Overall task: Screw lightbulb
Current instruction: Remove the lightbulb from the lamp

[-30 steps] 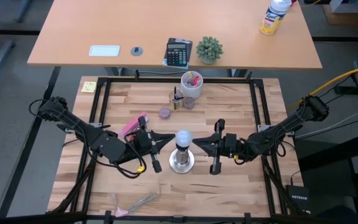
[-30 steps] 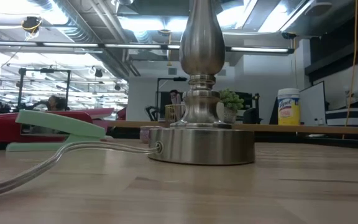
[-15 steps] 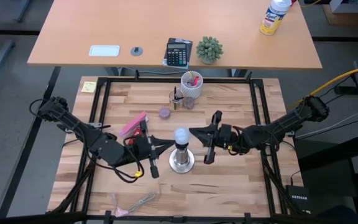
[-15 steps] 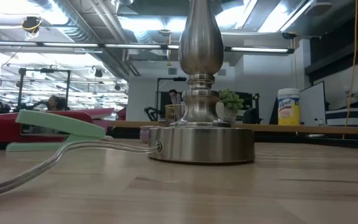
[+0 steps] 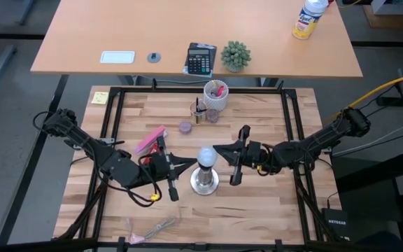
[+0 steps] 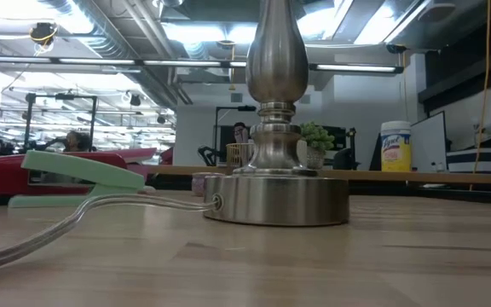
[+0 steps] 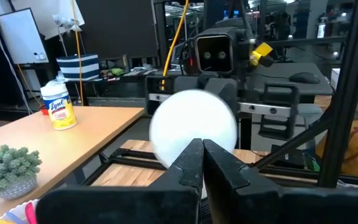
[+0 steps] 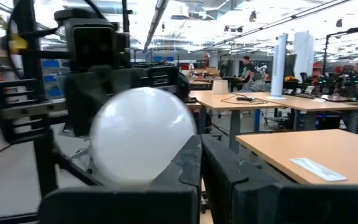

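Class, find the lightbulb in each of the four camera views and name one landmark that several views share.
High view: the lightbulb sits on the metal socket stand at table centre, between the two grippers.
Low view: not in it; only the stand's base and stem show.
Left wrist view: the globe fills the middle, just beyond the shut fingers.
Right wrist view: the globe sits left of centre.
Shared landmark: the wipes canister, also in the low and left wrist views.

Taking the white cup (image 5: 215,94) at the far edge of your workbench as reference: you have a small metal tin (image 5: 198,113) and a purple disc (image 5: 185,127) just beside it. A pink stapler (image 5: 149,140) lies nearer, leftward. On the desk behind sit a calculator (image 5: 201,59), potted plant (image 5: 235,55), and wipes canister (image 5: 308,19).
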